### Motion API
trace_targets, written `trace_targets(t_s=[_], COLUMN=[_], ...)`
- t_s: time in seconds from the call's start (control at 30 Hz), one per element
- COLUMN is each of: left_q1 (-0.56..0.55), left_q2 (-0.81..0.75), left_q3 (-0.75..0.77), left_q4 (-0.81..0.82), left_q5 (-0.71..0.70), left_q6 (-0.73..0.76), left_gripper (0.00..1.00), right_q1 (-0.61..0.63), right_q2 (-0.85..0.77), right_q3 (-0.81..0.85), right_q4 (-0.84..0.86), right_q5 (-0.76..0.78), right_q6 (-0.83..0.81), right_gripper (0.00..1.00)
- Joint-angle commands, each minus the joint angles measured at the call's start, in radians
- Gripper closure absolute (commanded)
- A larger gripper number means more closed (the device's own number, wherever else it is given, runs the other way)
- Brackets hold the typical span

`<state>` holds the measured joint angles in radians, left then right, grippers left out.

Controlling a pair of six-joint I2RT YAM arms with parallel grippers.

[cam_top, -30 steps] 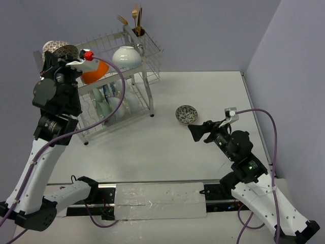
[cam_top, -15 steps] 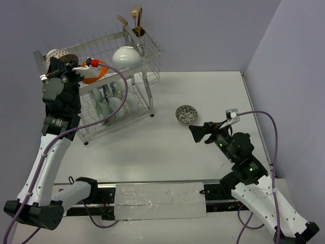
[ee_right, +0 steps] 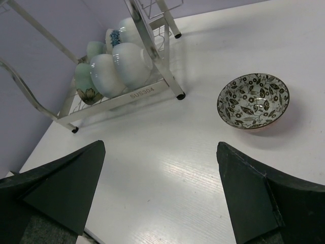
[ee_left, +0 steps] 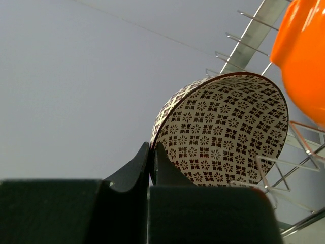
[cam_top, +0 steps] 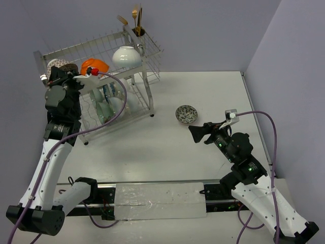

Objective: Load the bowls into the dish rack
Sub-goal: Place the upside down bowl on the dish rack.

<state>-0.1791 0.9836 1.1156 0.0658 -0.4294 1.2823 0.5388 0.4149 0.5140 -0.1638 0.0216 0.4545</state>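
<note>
A brown-patterned bowl [ee_left: 228, 127] stands on edge at the left end of the dish rack's [cam_top: 150, 51] top tier, and my left gripper [ee_left: 151, 150] is shut on its rim. In the top view this bowl [cam_top: 60, 65] is half hidden behind the left gripper [cam_top: 55, 72]. On the same tier an orange bowl [cam_top: 95, 65] sits beside it, then a white bowl [cam_top: 127, 55]. Several white and teal bowls [ee_right: 119, 71] fill the lower tier. A leaf-patterned bowl [ee_right: 253, 100] lies upright on the table. My right gripper [ee_right: 160, 146] hovers open just short of it, holding nothing.
Gold utensils [cam_top: 137, 19] stand in the cup at the rack's far corner. The rack's legs [ee_right: 177, 94] rest on the white table left of the loose bowl [cam_top: 186, 114]. A purple wall runs close behind the rack.
My left arm has lowered the patterned bowl down into the left end of the top tier, uncovering the orange bowl. The right arm has barely moved.
</note>
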Motion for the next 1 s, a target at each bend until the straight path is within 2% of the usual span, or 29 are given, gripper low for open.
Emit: trace_targets(t_s=[0.0, 0.17, 0.43, 0.97], left_q1=[0.006, 0.006, 0.006, 0.004], left_q2=[-0.059, -0.108, -0.158, -0.273], left_q3=[0.001, -0.057, -0.105, -0.218], left_q4=[0.112, 0.100, 0.068, -0.058], left_q5=[0.031, 0.026, 0.026, 0.029], left_q6=[-0.006, 0.003, -0.014, -0.170], left_gripper=[1.00, 0.94, 0.93, 0.89], right_q1=[0.004, 0.004, 0.003, 0.004], right_q2=[0.001, 0.004, 0.005, 0.013], right_q3=[-0.005, -0.006, -0.011, -0.015], right_q4=[0.052, 0.060, 0.067, 0.073], right_q5=[0.009, 0.008, 0.006, 0.006], right_q6=[-0.011, -0.010, -0.007, -0.005], right_gripper=[0.02, 0.02, 0.02, 0.03])
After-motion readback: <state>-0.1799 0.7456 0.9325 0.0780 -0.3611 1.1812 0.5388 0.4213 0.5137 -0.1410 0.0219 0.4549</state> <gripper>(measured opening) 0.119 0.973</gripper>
